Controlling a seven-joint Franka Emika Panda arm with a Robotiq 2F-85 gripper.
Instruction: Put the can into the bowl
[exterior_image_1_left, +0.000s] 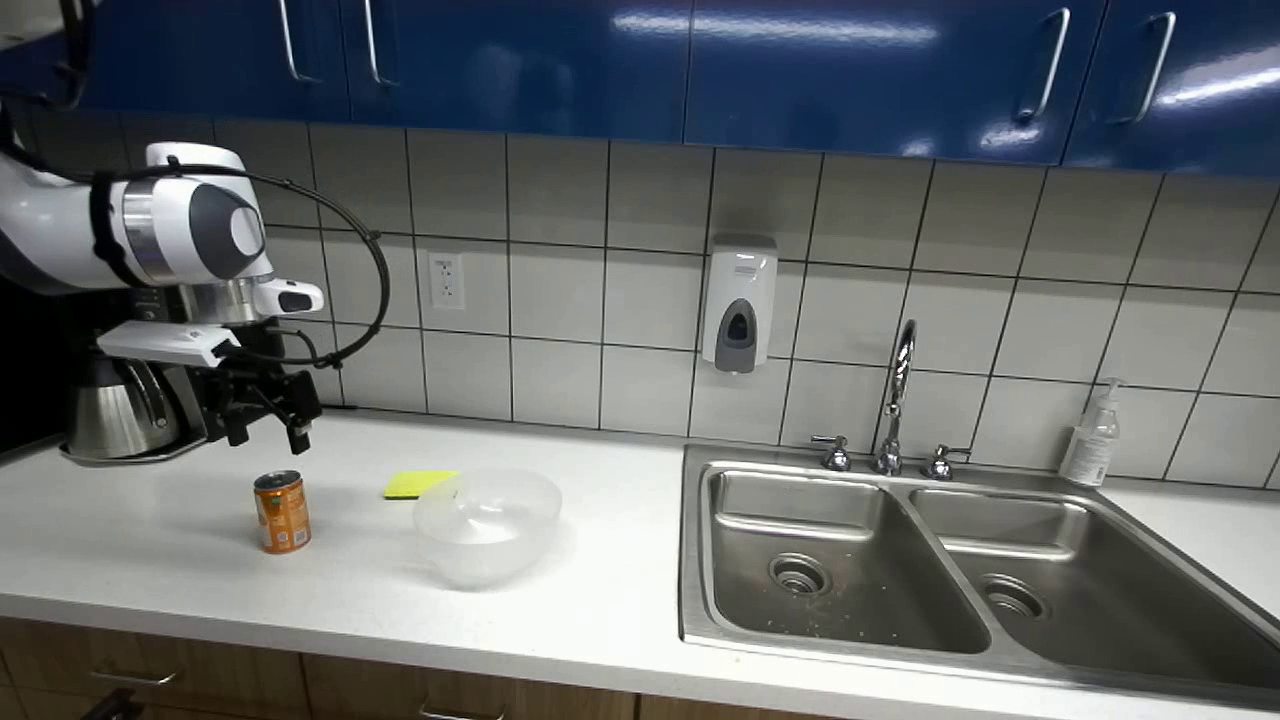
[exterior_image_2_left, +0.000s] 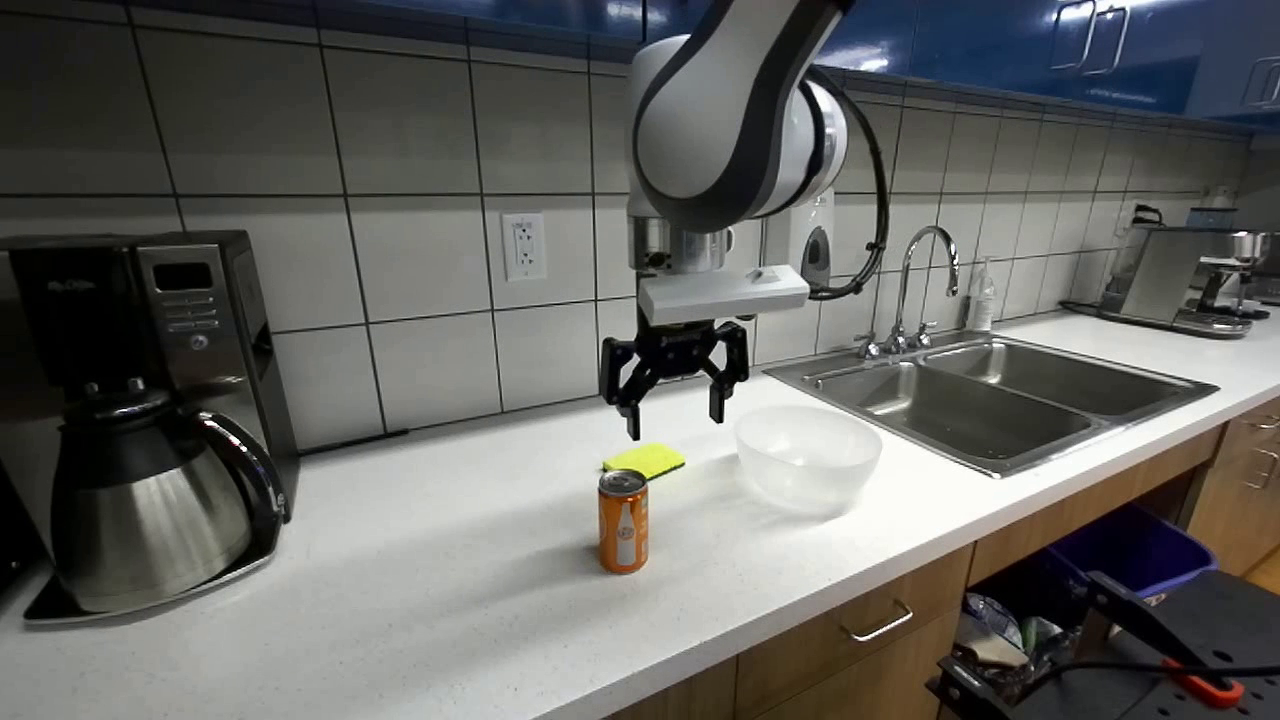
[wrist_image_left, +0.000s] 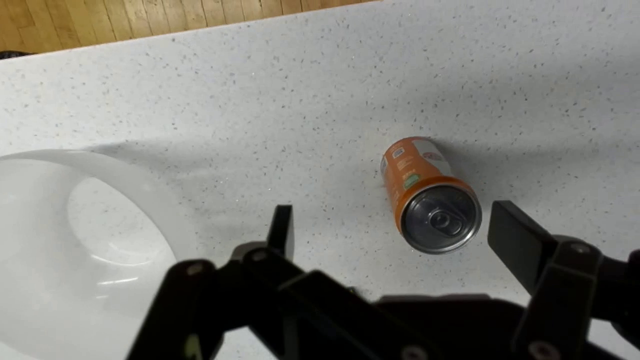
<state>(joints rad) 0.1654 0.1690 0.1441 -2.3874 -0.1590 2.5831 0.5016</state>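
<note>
"How does the gripper (exterior_image_2_left: 674, 415) stand?"

"With its 2 fingers (wrist_image_left: 520, 245) spread well apart, pointing down, above the counter (exterior_image_1_left: 620, 560)."

"And the can (exterior_image_2_left: 623, 525)?"

"Upright on the counter, lower than the gripper and apart from it. In the wrist view its top shows between the 2 fingers, nearer the finger at picture right."

"The bowl (exterior_image_2_left: 805, 478), then?"

"On the counter too, lower than the gripper and to its right in both exterior views. The wrist view shows it past the finger at picture left, cut by the frame edge. The can stands outside it."

"What's that yellow thing?"

"A sponge (exterior_image_2_left: 643, 461), lying flat, lower than the gripper, near the bowl."

"Farther out?"

"The sink (exterior_image_1_left: 955, 570), well to the right of the gripper in both exterior views, beyond the bowl, with its tap (exterior_image_1_left: 897, 388) at the back. To the left of the gripper in both stands the coffee pot (exterior_image_2_left: 150, 520). On the tiled wall (exterior_image_1_left: 555, 380) behind the gripper, higher up, is an outlet (exterior_image_2_left: 523, 246)."
</note>
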